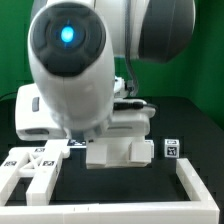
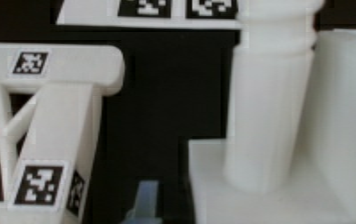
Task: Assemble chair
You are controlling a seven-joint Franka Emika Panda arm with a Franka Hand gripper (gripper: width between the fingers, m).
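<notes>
The hand [image 2: 148, 203], closed on nothing visible, has the cross-braced frame [image 2: 47, 110] one side and the upright leg [image 2: 273, 100] the other — I'd nudge slowly, squarely, lest it topple.

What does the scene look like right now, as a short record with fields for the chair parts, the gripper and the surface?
frame: cross-braced frame, white, marker tags on it, lying flat
post: round white post beside the frame, a dark gap between them
block: chunky white block, partly hidden by the arm
gripper: gripper shut, nothing seen held
surface: black table
rail: low white corner rail at the exterior view's right
</notes>
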